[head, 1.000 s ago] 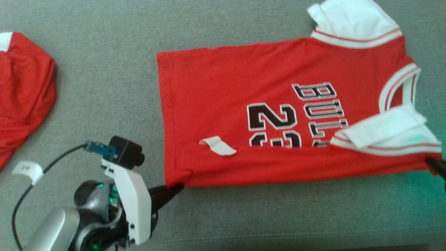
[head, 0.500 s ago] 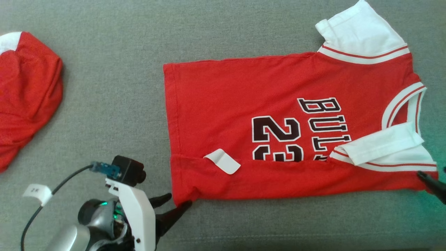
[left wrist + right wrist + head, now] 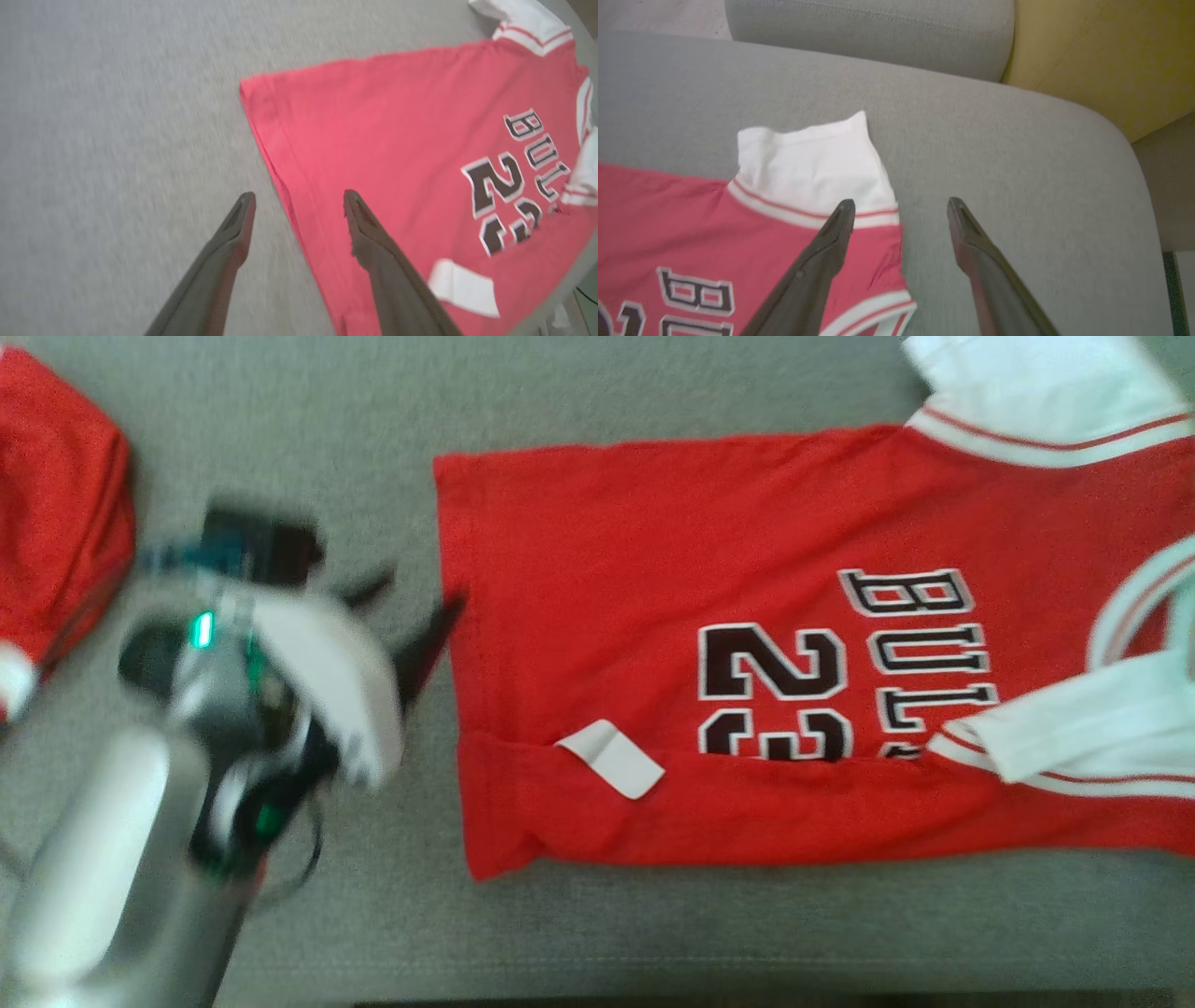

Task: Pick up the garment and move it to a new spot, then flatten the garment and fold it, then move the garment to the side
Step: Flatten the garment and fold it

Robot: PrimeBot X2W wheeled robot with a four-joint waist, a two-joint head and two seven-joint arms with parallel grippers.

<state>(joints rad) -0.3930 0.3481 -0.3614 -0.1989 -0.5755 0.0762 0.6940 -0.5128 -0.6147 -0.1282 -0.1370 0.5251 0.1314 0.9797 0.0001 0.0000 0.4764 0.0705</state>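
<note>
**Item:** red garment (image 3: 653,551), flat on the grey cushion (image 3: 653,933), its folded-over long side near the cushion's front edge.
**Print:** "BUL" beside "23", partly under the fold.
**Label:** white tag (image 3: 611,761), too blurred for me to read.
**Also:** second red garment (image 3: 56,513) toward the cushion's left edge.
**My left gripper** (image 3: 420,595): jaws apart, straddling the hem. A second ago it pinched the near hem corner.
**My right gripper** (image 3: 901,205): jaws apart above the far white sleeve (image 3: 808,172). Earlier it was at the near shoulder corner.
</note>
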